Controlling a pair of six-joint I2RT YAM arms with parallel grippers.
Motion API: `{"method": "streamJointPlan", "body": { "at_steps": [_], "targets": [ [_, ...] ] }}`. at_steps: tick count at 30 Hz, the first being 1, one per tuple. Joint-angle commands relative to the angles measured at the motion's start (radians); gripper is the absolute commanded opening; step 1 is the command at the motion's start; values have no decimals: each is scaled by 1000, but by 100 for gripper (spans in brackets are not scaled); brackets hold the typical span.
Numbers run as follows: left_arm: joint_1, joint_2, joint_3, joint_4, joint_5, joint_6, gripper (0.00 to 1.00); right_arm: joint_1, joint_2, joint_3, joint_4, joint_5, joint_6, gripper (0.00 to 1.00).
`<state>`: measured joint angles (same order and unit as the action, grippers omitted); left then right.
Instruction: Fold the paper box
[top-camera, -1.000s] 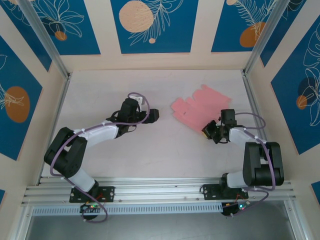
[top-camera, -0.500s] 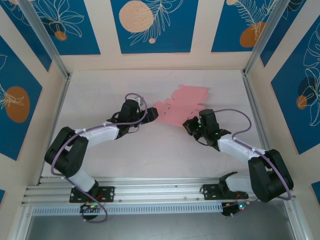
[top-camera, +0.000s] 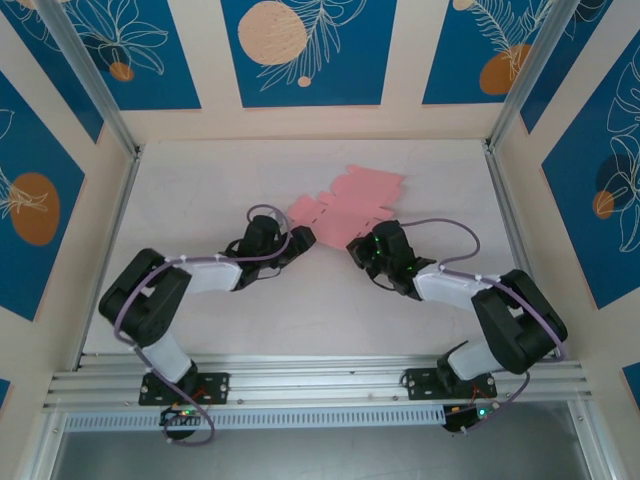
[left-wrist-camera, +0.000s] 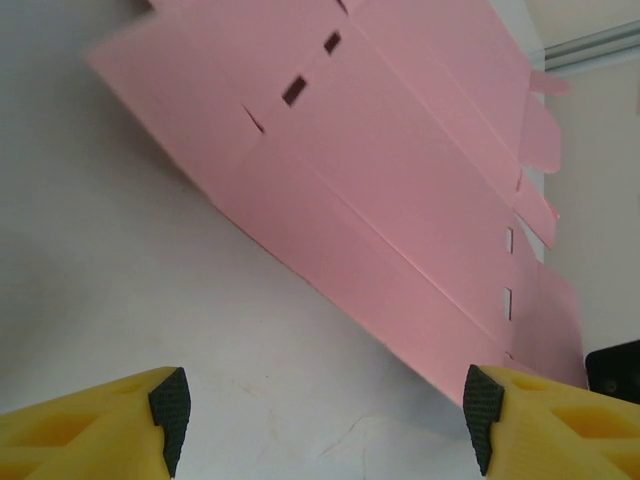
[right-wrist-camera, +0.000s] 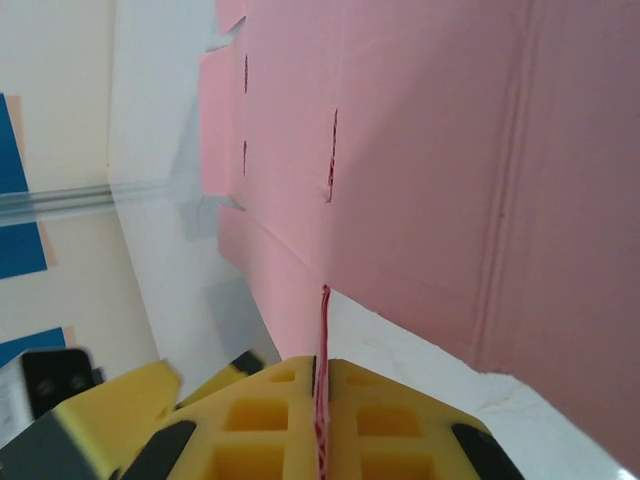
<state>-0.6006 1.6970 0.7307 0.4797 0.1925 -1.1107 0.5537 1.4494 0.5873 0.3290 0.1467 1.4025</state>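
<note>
The paper box (top-camera: 345, 205) is a flat pale pink cut-out with flaps and slots, lying mid-table. My right gripper (top-camera: 358, 250) is shut on its near edge. In the right wrist view the thin pink edge runs straight between the yellow fingers of that gripper (right-wrist-camera: 322, 370), and the sheet (right-wrist-camera: 420, 150) spreads beyond. My left gripper (top-camera: 305, 238) stands open at the sheet's left corner. In the left wrist view its jaws (left-wrist-camera: 325, 410) are wide apart over bare table. The pink sheet (left-wrist-camera: 400, 200) lies just ahead, its near corner meeting the right fingertip (left-wrist-camera: 482, 405).
The white table (top-camera: 200, 180) is walled by cream panels with blue prints. Aluminium posts (top-camera: 110, 110) stand at the back corners and a rail (top-camera: 320, 380) runs along the front by the arm bases. Open table lies left of and behind the sheet.
My right gripper has dragged the pink sheet leftward from the right side to the table's middle, up against my left gripper. The left jaws have narrowed somewhat and the left arm has shifted.
</note>
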Motion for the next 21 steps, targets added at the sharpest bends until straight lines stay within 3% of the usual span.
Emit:
{"method": "streamJointPlan", "body": {
  "at_steps": [1,11,21],
  "targets": [
    [-14,47,14,123,67,-86,73,27,30,41,73,8,21,0],
    [-19,110,36,171,25,-127,62,70,97,89,93,-36,33,0],
    [-12,139,47,221,-13,-144,27,90,106,85,85,-57,26,0]
  ]
}}
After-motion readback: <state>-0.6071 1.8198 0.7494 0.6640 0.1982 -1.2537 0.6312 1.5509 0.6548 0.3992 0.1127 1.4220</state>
